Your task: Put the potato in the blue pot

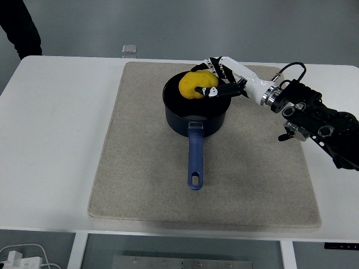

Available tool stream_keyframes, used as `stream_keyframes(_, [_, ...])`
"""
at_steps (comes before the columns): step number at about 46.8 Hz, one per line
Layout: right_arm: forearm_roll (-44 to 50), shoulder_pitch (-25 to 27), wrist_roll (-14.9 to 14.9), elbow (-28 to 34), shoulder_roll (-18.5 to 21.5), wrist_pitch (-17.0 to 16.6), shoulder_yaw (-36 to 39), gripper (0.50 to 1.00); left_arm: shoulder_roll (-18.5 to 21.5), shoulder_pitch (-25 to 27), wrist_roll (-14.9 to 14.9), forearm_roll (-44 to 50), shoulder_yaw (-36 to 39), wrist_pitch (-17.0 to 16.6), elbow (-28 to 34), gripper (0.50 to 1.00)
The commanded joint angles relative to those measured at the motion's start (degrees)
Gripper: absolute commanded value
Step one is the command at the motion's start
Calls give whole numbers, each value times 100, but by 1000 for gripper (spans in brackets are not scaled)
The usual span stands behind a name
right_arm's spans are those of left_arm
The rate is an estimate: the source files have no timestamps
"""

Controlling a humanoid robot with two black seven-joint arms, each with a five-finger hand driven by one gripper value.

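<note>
A dark blue pot (195, 114) with a long blue handle (194, 161) stands on the grey mat (140, 168), its handle pointing toward the near edge. Over the pot's open top hangs the yellow potato (194, 86), just above the far part of the rim. My right hand (212, 78) reaches in from the right and is shut on the potato, fingers wrapped over its top and right side. The left arm is out of sight.
A small clear container (129, 50) sits at the table's far edge beyond the mat. A person's dark sleeve (22, 25) shows at the top left corner. White cables and a plug (17, 259) lie below the table's near left edge.
</note>
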State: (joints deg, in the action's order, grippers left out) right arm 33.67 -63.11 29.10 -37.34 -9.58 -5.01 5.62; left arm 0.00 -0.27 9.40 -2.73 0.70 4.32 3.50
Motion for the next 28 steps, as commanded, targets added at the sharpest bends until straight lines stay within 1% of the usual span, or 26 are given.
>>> stream_keyframes(1, [-19, 1, 0, -1, 0, -9, 0, 872, 0, 0, 0, 1, 0, -2, -7, 996])
stream_keyframes(5, [-19, 1, 0, -2, 0, -9, 0, 895, 0, 0, 0, 1, 0, -2, -7, 996])
stream_keyframes(9, [-19, 18, 0, 7, 0, -9, 0, 897, 0, 0, 0, 1, 0, -2, -7, 996])
stream_keyframes(13, [-19, 18, 0, -2, 0, -1, 0, 913, 0, 0, 0, 1, 0, -2, -7, 996])
stream_keyframes(20, [-19, 36, 0, 7, 0, 0, 9, 915, 0, 0, 0, 1, 0, -2, -7, 996])
stream_keyframes(28, [-106, 36, -9, -1, -8, 0, 238, 915, 0, 0, 0, 1, 0, -2, -7, 996])
